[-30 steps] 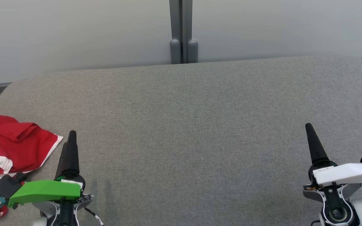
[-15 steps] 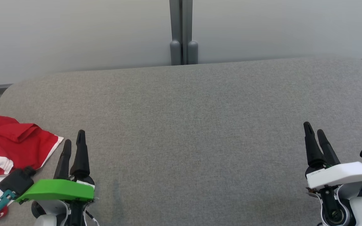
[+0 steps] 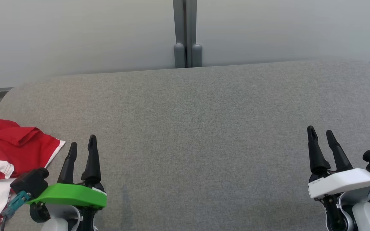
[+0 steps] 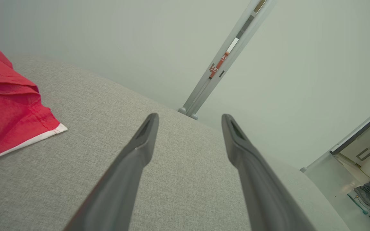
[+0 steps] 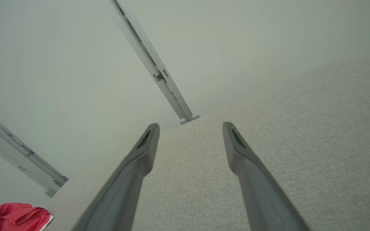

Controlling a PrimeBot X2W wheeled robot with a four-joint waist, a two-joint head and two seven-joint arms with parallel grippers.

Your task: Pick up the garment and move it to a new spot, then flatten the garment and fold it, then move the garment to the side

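Where the head view looks down, the red-and-white shirt [image 3: 10, 144] lies crumpled at the grey table's [image 3: 188, 128] left edge, near the left gripper [image 3: 82, 142]. It and the right gripper [image 3: 318, 132] both stand spread, holding nothing. The left wrist view adds a person's shoe [image 4: 365, 194] at far right. The right wrist view shows the shirt small at lower left.

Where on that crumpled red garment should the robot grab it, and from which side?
Probably the white-edged corner of the red garment, nearest the open left gripper. It lies flat, jutting onto the grey table, so approaching from the table's middle, fingers low, looks easiest.
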